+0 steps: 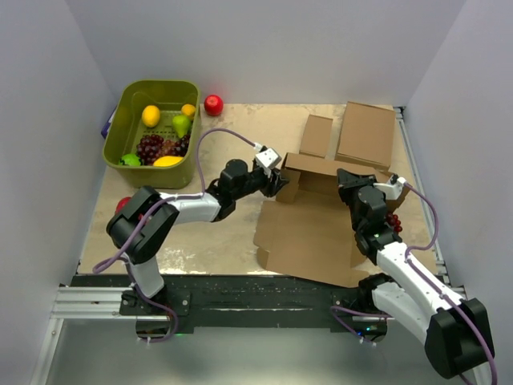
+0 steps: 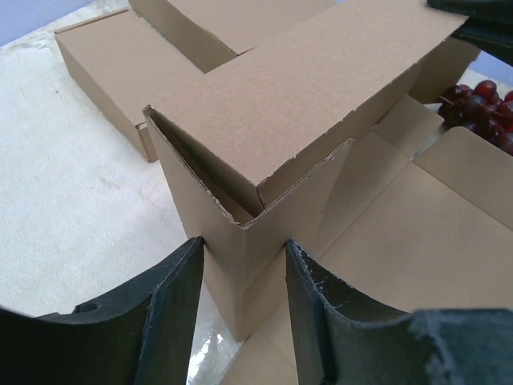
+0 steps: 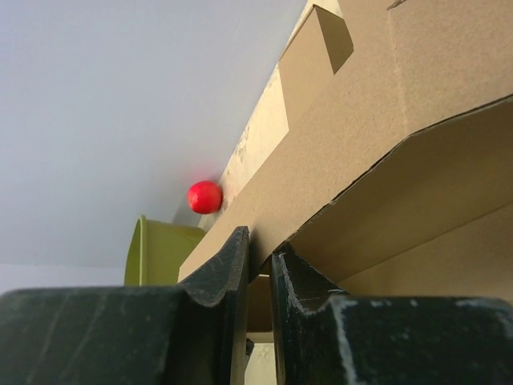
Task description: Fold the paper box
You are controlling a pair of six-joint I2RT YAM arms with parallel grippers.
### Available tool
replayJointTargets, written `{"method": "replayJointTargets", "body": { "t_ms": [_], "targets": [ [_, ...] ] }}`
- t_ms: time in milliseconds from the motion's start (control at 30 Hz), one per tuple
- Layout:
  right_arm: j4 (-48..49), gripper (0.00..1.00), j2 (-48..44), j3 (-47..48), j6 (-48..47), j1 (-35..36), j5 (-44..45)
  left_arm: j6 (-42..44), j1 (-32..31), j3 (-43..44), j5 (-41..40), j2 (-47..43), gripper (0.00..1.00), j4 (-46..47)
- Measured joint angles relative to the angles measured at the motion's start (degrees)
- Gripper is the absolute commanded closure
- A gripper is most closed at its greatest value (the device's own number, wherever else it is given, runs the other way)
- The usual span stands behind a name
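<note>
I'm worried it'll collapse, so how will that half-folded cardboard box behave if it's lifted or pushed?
Probably light, and stiff within each panel: the paper box is thin brown card. It likely bends at its creases, since one wall stands up while the base lies flat. That wall may flop back if freed; the right hand pinches its edge.

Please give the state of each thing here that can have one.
paper box: partly folded, back wall raised, front sheet flat.
left tool: open, jaws astride the raised wall's left corner.
right tool: shut on the raised wall's edge.
green basket: upright, holding fruit.
medium flat box: closed, lying flat.
small narrow box: closed, lying flat.
</note>
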Motion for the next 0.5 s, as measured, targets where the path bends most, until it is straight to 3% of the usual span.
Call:
{"method": "replayJointTargets", "body": {
  "t_ms": [300,500],
  "targets": [
    [0.28,0.89,0.13,0.02,0.02,-0.2,0.07,-0.92,-3.37,1.36,-9.4,1.73,0.54,1.22],
    [0.37,0.89,0.22,0.02,0.07,-0.52,0.55,-1.31,-7.28,4.46,-19.91,3.72,0.54,-0.44]
  ]
}}
